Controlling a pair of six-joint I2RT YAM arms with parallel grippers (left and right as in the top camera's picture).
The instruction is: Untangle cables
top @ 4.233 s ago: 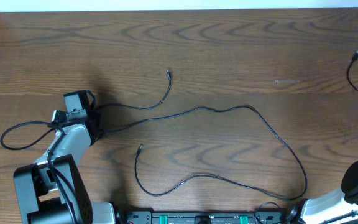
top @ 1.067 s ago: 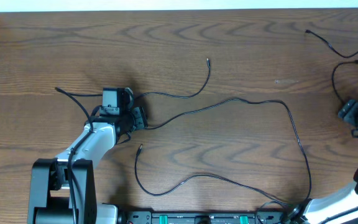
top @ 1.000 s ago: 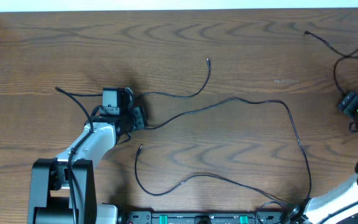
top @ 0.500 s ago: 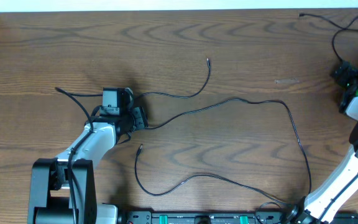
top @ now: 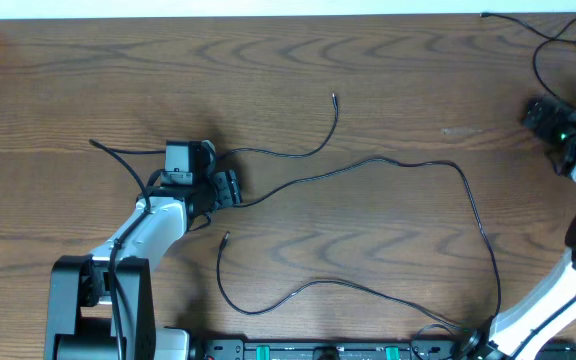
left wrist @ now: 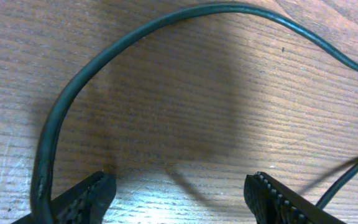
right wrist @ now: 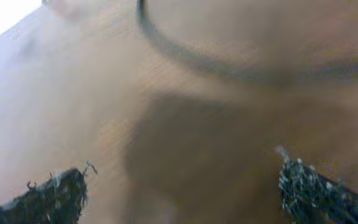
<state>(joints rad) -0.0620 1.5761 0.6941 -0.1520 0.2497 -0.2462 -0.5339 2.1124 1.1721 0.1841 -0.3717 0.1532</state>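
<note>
overhead: the left gripper [top: 230, 188] sits low on the table [top: 388, 60], its fingers spread. two black cables leave from just beside those fingers. the short cable [top: 298, 152] curves away ahead of them, its plug end pointing toward the far edge. the long cable [top: 465, 190] runs crosswise well past them, bends back to the near edge and ends in a plug just behind them. the right gripper [top: 534, 113] is parted too, with the corner cable [top: 535, 62] looping just beyond its tips, long axis roughly away from the robot.

left wrist: the fingers [left wrist: 86, 196] are released with bare wood between them. an arched cable [left wrist: 135, 34] bows across ahead of them and comes down touching the outer side of the left finger. a second strand [left wrist: 347, 177] passes just outside the right one.

right wrist: blurred. the fingers [right wrist: 48, 196] stand wide, gripping nothing, and a dark curve [right wrist: 191, 56] lies ahead.

judgement: this looks like the let-go step between pulls. the cables lie nearly apart, meeting only beside the left fingers. the next move calls for closing on one strand alone and drawing it along its length, clear of its neighbour.
</note>
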